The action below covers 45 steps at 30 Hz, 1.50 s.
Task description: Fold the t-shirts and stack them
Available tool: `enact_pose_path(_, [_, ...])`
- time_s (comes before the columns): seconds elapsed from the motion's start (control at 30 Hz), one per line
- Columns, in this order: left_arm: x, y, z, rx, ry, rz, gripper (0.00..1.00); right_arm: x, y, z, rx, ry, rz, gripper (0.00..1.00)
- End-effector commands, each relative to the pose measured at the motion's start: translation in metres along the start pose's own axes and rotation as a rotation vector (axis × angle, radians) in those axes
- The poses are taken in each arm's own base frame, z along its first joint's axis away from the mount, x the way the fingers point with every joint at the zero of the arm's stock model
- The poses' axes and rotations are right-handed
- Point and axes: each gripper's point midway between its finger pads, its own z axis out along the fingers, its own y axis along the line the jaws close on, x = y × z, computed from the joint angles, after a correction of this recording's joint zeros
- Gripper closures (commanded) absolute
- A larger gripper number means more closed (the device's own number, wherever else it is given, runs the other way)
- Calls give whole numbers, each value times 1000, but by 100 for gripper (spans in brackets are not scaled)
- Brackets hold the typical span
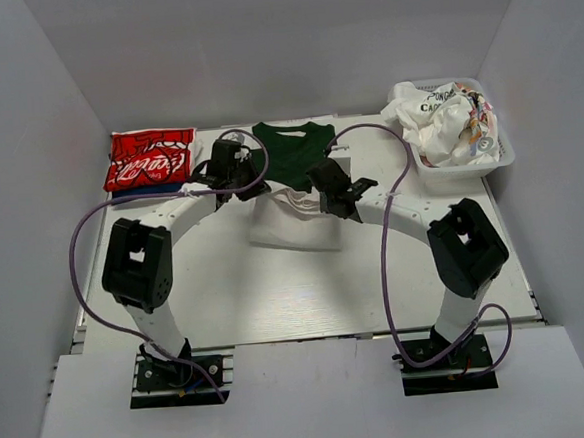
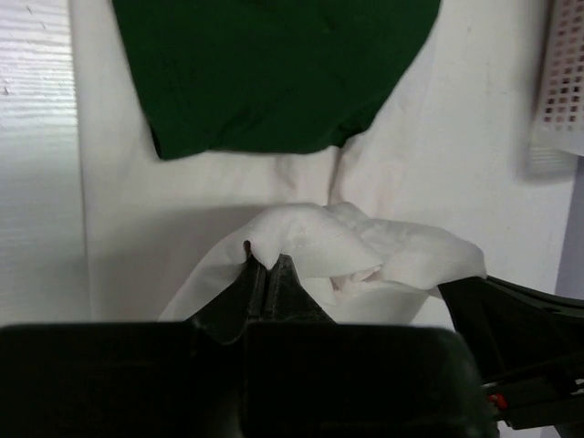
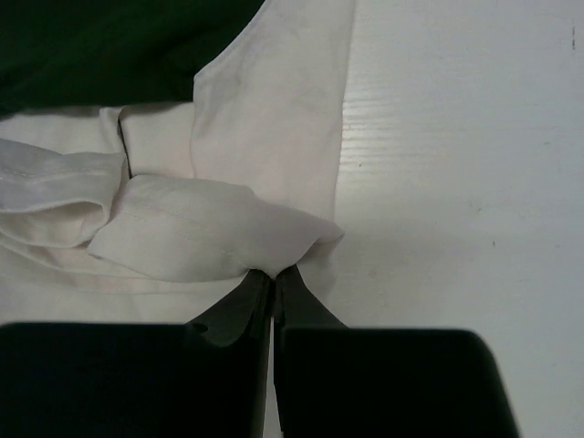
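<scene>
Table [image 1: 278,300] front open; basket [image 1: 509,154], red shirt [image 1: 147,159] behind.

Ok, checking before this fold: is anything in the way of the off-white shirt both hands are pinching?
Yes: the dark green t-shirt lies over the far part of the off-white shirt, just beyond the left hand and right hand. Nothing sits between the hands and the cloth.

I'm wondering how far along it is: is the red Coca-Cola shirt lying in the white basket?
No, the red Coca-Cola shirt lies folded at the far left, apart from the white basket at the far right.
</scene>
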Motion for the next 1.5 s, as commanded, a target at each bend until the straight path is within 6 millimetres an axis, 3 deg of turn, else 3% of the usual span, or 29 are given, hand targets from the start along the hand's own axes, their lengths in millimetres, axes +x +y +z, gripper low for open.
enact_pose_path(0.0, [-15, 10, 13, -41, -15, 12, 100, -24, 0, 14, -6, -22, 17, 100])
enact_pose_path(0.13, [-32, 30, 28, -123, -59, -1, 100, -32, -2, 41, 13, -9, 10, 100])
enact_pose_path(0.17, [-33, 30, 32, -124, -58, -1, 100, -29, -4, 48, 25, 8, 1, 89])
enact_pose_path(0.2, [-43, 23, 35, -112, -75, 1, 89, -46, -2, 49, 14, -7, 21, 74])
enact_pose_path(0.27, [-38, 37, 47, -152, -34, -13, 71, -42, -8, 63, 36, 22, 7, 48])
enact_pose_path(0.3, [-47, 30, 47, -146, -41, -12, 58, -56, -6, 61, 29, -4, 8, 43])
enact_pose_path(0.37, [-46, 40, 42, -188, -21, -33, 49, -58, -9, 56, 29, 7, -1, 36])
enact_pose_path(0.43, [-50, 41, 27, -195, -44, -37, 35, -63, -13, 44, 48, -14, 10, 10])
enact_pose_path(0.47, [-49, 46, 11, -224, -73, -59, 28, -59, -19, 33, 65, -4, 17, 10])
enact_pose_path(0.5, [-37, 58, 13, -261, -58, -76, 28, -66, -18, 21, 54, -25, 31, 10])
enact_pose_path(0.57, [-44, 51, -19, -252, -121, -82, 0, -41, -13, 18, -8, 12, 18, 10])
enact_pose_path(0.6, [-27, 62, -24, -262, -110, -94, 0, -47, -2, 2, -96, 1, 14, 10])
enact_pose_path(0.63, [-23, 62, -33, -256, -118, -93, 0, -18, 4, 1, -151, 61, -11, 10])
enact_pose_path(0.67, [-26, 57, -52, -239, -155, -90, 0, -20, 12, -1, -187, 41, -7, 10])
enact_pose_path(0.77, [1, 78, -68, -286, -138, -92, 0, -5, 52, -15, -388, 49, -29, 10])
enact_pose_path(0.87, [25, 90, -83, -311, -107, -105, 0, 20, 74, -5, -479, 121, -81, 10])
enact_pose_path(0.9, [25, 89, -86, -309, -109, -96, 0, 6, 85, -5, -500, 98, -71, 10])
enact_pose_path(0.97, [36, 94, -95, -324, -90, -109, 0, 20, 92, 21, -483, 145, -77, 10])
enact_pose_path(1.0, [37, 95, -97, -323, -93, -109, 0, -6, 104, 22, -499, 100, -54, 10])
enact_pose_path(1.03, [35, 87, -99, -279, -107, -117, 0, 13, 95, 49, -411, 161, -34, 10])
enact_pose_path(1.07, [43, 88, -99, -267, -96, -118, 0, 4, 90, 60, -362, 149, -4, 10])
enact_pose_path(1.1, [44, 87, -98, -257, -88, -119, 0, -51, 91, 64, -296, 18, 37, 10])
enact_pose_path(1.13, [46, 88, -100, -257, -88, -119, 0, -48, 83, 88, -248, 24, 47, 10])
enact_pose_path(1.2, [46, 88, -100, -257, -88, -119, 0, -104, 83, 97, -234, -86, 92, 10])
enact_pose_path(1.23, [48, 90, -101, -265, -77, -111, 0, -103, 79, 100, -220, -58, 86, 10])
enact_pose_path(1.27, [49, 90, -101, -265, -77, -111, 0, -120, 76, 106, -220, -78, 96, 10])
enact_pose_path(1.4, [48, 90, -95, -260, -66, -84, 0, -135, 68, 85, -236, -101, 80, 10])
enact_pose_path(1.43, [47, 89, -90, -251, -59, -71, 0, -109, 61, 92, -231, -57, 67, 10])
enact_pose_path(1.47, [50, 86, -85, -246, -50, -63, 0, -126, 60, 67, -269, -96, 86, 10])
